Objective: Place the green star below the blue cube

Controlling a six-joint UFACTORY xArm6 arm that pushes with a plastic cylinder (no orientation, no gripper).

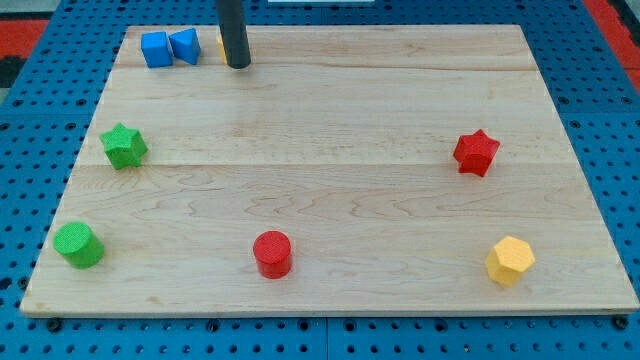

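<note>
A pale wooden board (330, 200) of glued planks fills most of the view, its grain running left to right and two plank seams showing as faint lines across it. It lies on a blue pegboard (30, 120) dotted with holes; red shows at the view's top corners beyond that.

The arm ends in a bare dark rod with no jaws to spread or press together, and it pinches nothing. My tip (237, 66) rests on the board near the view's top edge, just to the view's right of the blue blocks. A sliver of yellow (221, 44) peeks out behind the rod on its left side; it may be another block, but too little shows to tell its shape.

The blue cube (155, 49) sits at the view's top left, touching or nearly touching a second blue block (185, 45) of angled shape on its right.

The green star (123, 146) lies near the board's left edge, below the blue cube and a little to its left, well apart from my tip. A green cylinder (78, 245) stands in the bottom left corner. A red cylinder (272, 253) sits bottom centre, a red star (476, 152) at the right, and a yellow hexagonal block (510, 260) at bottom right.
</note>
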